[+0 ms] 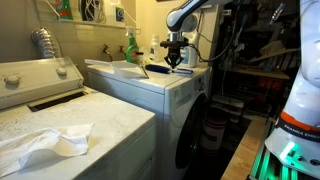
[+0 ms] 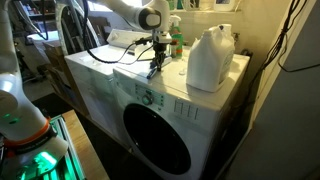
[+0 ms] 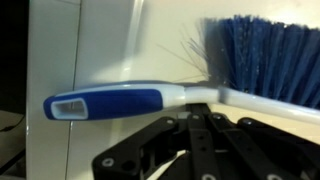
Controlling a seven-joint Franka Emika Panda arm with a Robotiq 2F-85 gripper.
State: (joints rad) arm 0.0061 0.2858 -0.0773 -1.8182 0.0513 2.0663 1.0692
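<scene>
In the wrist view a brush with a blue-and-white handle (image 3: 105, 103) and blue bristles (image 3: 265, 50) lies across the tips of my gripper (image 3: 200, 108). The black fingers are drawn together at the brush's white neck and look shut just above it. Below the brush is the white top of a front-loading washer (image 2: 150, 100). In both exterior views the gripper (image 1: 178, 58) (image 2: 158, 55) points down over the front of that top, and the brush lies under it.
A large white jug (image 2: 210, 58) stands on the washer beside the gripper. Green bottles (image 2: 177, 42) (image 1: 130, 45) stand behind. A white cloth (image 1: 45, 145) lies on the near top-loading machine (image 1: 40, 80). The wall is close by.
</scene>
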